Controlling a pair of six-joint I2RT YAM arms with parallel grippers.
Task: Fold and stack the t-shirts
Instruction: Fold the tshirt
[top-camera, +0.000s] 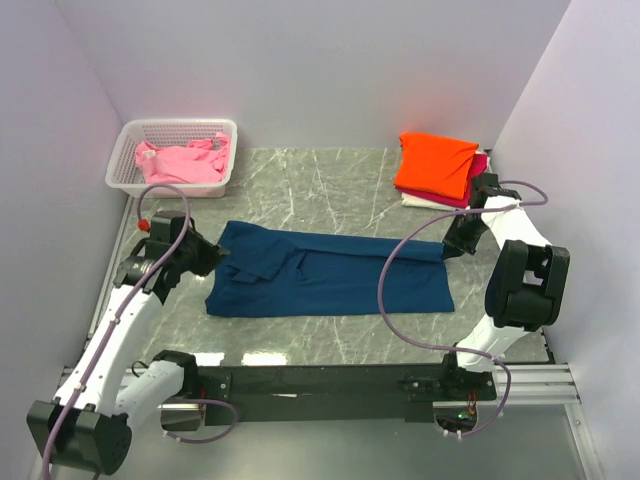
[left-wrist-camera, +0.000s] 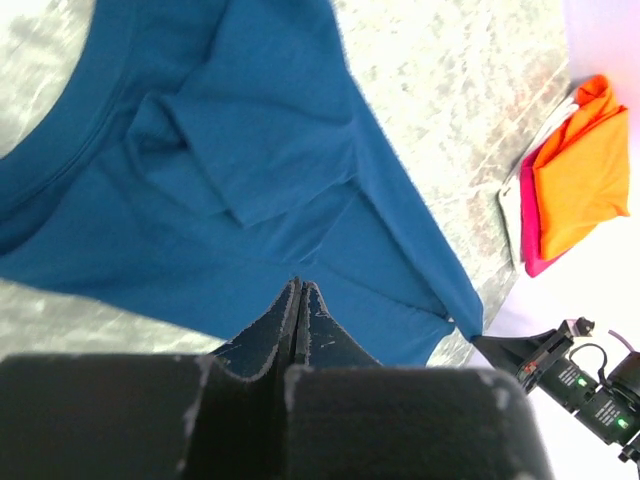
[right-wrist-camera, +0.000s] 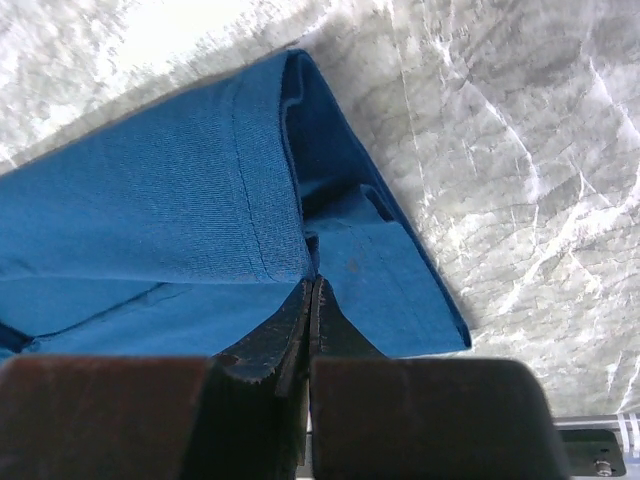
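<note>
The navy t-shirt (top-camera: 330, 272) lies folded into a long band across the middle of the table. It also shows in the left wrist view (left-wrist-camera: 250, 160) and the right wrist view (right-wrist-camera: 150, 220). My left gripper (top-camera: 218, 258) (left-wrist-camera: 298, 287) is shut at its collar end, with the tips well above the cloth. My right gripper (top-camera: 456, 244) (right-wrist-camera: 314, 284) is shut on the hem corner at the band's right end, and the cloth puckers at its tips. An orange t-shirt (top-camera: 437, 162) lies folded on top of a magenta one (top-camera: 479, 168) and a white one (top-camera: 420, 201) at the back right.
A white lattice basket (top-camera: 176, 126) at the back left holds a crumpled pink t-shirt (top-camera: 185, 160). White walls close in the left, back and right sides. The folded stack stands just behind my right arm. A dark rail (top-camera: 320, 380) runs along the near edge.
</note>
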